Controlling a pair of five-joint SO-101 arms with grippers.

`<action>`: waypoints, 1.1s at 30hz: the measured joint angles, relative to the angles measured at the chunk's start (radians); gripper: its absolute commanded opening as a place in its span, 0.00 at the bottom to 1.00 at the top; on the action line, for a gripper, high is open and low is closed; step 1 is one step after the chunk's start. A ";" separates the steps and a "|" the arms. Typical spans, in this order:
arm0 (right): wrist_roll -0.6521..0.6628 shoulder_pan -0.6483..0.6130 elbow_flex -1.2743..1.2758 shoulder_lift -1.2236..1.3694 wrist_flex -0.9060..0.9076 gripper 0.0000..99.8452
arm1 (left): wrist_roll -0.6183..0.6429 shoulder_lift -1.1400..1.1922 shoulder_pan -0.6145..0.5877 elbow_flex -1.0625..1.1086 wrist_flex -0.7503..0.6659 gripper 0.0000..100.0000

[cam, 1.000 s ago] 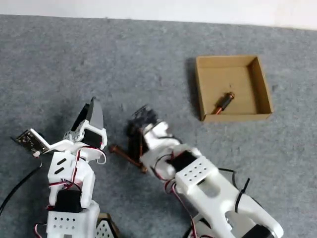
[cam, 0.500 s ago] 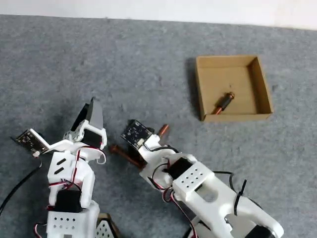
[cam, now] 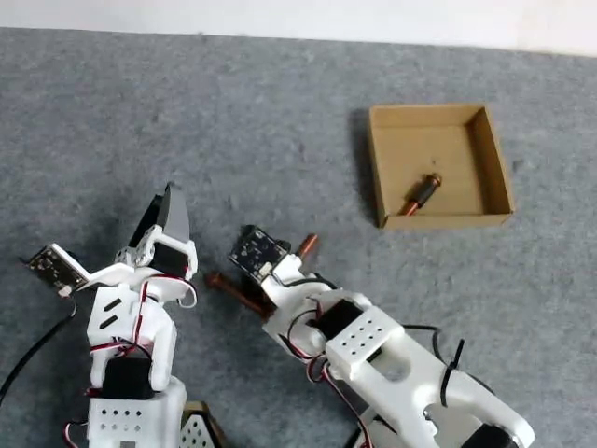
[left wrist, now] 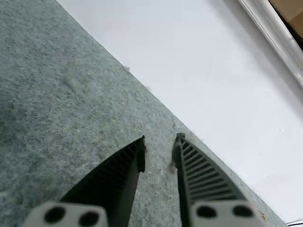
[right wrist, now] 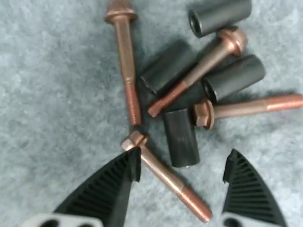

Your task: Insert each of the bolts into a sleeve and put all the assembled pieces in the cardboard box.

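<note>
Right gripper [right wrist: 184,155] gapes wide, empty, over the bolts [right wrist: 124,61] and sleeves [right wrist: 181,137] heaped on the table left of the box. Best to straddle one loose bolt's shank squarely, clear of neighbours, before closing.

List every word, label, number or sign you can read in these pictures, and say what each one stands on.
No text can be read.
The cardboard box, the bolts and the sleeves show no print.
Any marks on the right arm's circuit board are too small to read.
</note>
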 measured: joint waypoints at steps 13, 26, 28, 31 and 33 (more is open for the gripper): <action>0.000 0.028 0.031 0.000 -0.071 0.26 | 0.000 0.000 0.000 0.000 0.000 0.11; 0.000 0.005 0.032 0.000 -0.071 0.26 | 0.000 0.000 0.000 0.000 0.000 0.11; 0.000 0.005 0.032 0.000 -0.071 0.26 | 0.000 0.000 0.000 0.000 0.000 0.11; 0.000 0.005 0.032 0.000 -0.071 0.26 | 0.000 0.000 0.000 0.000 0.000 0.11; 0.000 0.005 0.032 0.000 -0.071 0.26 | 0.000 0.000 0.000 0.000 0.000 0.11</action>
